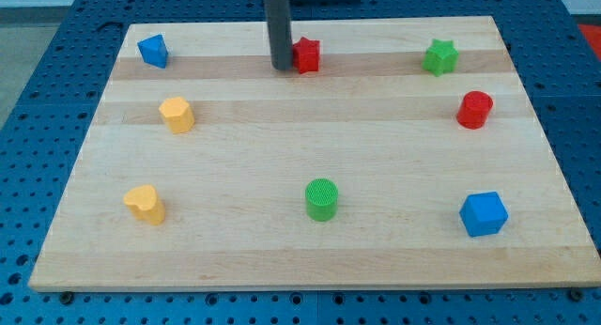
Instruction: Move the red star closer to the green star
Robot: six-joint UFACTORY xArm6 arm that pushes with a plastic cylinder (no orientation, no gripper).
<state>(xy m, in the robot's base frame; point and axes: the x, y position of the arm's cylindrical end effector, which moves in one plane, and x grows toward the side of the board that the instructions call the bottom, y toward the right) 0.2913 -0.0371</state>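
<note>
My tip is a bare rod with no jaws and grips nothing; it sits on the wooden board, touching or just beside the red star on its view-left side. The green star lies well apart toward the view's right, same row. A red cylinder sits below it.

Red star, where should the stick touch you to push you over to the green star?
There is no hand here, only pushing. Best press the red star on its side facing the view's left, since the green star lies to the view's right at about the same height. My tip already sits right beside that left side, so a straight push toward the view's right probably works.
</note>
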